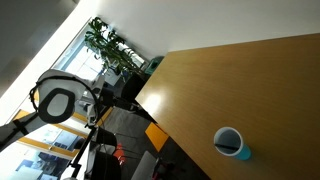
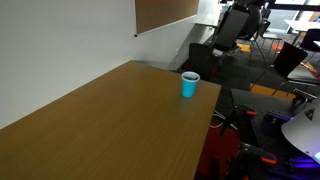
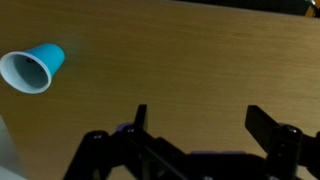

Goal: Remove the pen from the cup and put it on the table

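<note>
The blue-teal cup (image 1: 232,144) with a pale rim stands on the light-brown wooden table (image 1: 235,75) near its edge. It also shows in an exterior view (image 2: 190,85) and at the upper left of the wrist view (image 3: 32,68), its dark mouth facing the camera. The dark pen shows in an exterior view; it is inside the cup. My gripper (image 3: 200,111) is open and empty. It hovers above bare table (image 3: 190,50), well to the right of the cup.
The table's straight edge (image 2: 210,110) runs close by the cup, with floor and cables beyond it. Dark office chairs (image 2: 236,26) stand past the table. Potted plants (image 1: 110,45) stand by the window. A brown board (image 2: 165,12) hangs on the wall.
</note>
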`<state>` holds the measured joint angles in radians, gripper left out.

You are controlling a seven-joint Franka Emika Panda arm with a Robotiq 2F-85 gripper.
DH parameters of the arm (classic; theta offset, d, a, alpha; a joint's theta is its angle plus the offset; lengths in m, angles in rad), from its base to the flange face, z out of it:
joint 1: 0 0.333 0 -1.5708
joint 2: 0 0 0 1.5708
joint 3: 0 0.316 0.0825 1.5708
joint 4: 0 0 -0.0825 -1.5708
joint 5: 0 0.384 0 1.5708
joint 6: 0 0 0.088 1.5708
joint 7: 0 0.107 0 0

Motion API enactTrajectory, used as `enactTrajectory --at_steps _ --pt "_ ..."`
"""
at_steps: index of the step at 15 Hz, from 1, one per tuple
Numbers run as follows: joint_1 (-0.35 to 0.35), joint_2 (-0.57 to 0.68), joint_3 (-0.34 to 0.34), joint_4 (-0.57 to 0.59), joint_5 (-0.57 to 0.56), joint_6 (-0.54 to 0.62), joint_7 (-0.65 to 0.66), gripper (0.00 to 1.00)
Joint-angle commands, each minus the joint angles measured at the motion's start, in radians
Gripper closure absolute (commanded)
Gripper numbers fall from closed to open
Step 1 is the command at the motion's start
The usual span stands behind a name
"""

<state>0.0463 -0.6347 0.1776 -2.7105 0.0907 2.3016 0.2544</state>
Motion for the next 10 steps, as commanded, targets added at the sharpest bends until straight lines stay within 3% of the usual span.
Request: enactTrajectory --at_steps 1,10 --pt "-0.095 -0.005 -0.025 0.041 -0.060 0.009 0.075 0.00" --pt "-0.260 0.058 -0.164 0.112 -0.071 -0.015 0.093 0.00"
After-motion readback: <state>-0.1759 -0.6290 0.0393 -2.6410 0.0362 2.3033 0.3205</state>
